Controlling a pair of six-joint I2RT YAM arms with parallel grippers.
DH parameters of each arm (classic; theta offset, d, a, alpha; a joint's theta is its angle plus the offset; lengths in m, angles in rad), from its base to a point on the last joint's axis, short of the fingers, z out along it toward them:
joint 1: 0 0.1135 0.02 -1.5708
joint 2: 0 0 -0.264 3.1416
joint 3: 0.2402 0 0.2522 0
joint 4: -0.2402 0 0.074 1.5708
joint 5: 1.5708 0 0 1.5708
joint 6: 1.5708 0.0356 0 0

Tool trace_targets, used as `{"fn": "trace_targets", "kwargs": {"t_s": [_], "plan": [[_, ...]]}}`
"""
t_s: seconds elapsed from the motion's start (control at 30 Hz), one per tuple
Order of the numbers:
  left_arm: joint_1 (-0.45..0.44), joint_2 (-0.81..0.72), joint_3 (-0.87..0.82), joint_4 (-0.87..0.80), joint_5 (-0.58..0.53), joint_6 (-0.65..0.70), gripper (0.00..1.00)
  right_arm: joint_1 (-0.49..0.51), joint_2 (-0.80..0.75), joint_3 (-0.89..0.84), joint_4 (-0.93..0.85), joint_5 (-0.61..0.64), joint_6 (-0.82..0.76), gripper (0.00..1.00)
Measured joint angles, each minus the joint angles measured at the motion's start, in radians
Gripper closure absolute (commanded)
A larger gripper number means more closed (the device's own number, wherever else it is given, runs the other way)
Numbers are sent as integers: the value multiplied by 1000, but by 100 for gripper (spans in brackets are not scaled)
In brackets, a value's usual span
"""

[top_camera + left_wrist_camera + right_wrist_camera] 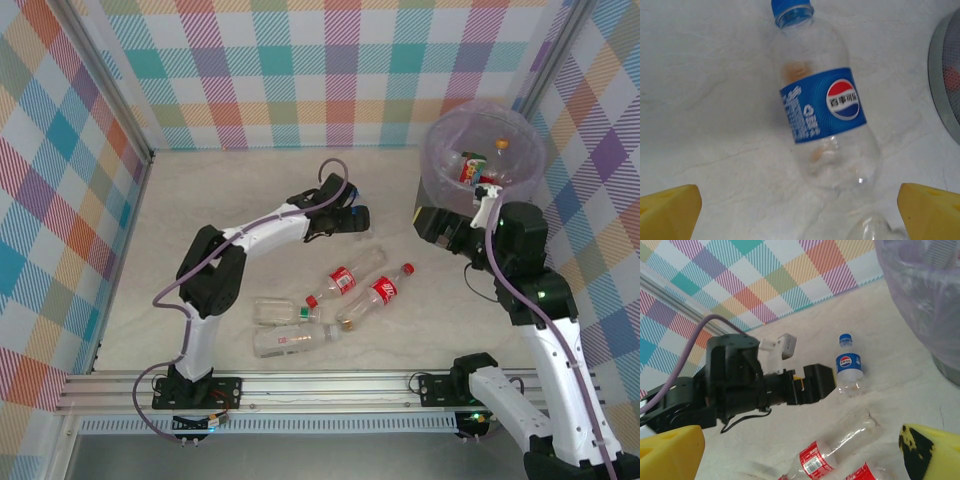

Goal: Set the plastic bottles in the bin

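My left jaws and right jaws stand wide open, empty. The blue bottle [822, 105] lies under the left, near the bin [530, 130] at the tabletop's far right corner. Closing off-centre could squirt it away or snag the neighbouring clear bottle [872, 227].

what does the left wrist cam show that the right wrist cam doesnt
Left wrist, not right wrist: the blue bottle close enough to read its logo and see brownish smears inside.
Right wrist, not left wrist: the left arm, the plaid wall, red bottles, the lilac bag lining the bin, and the open right tool.
Both: the capped blue bottle, the pale table and an edge of the bin.
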Motion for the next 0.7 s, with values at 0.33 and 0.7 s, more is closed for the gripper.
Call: {"fn": "trace_targets", "kwargs": {"t_s": [0.33, 0.7], "plan": [[-32, 167, 140, -15, -22, -47, 1, 0, -34, -55, -16, 0, 23, 1], [-40, 199, 140, -36, -60, -68, 30, 0, -46, -76, -14, 1, 19, 1]]}}
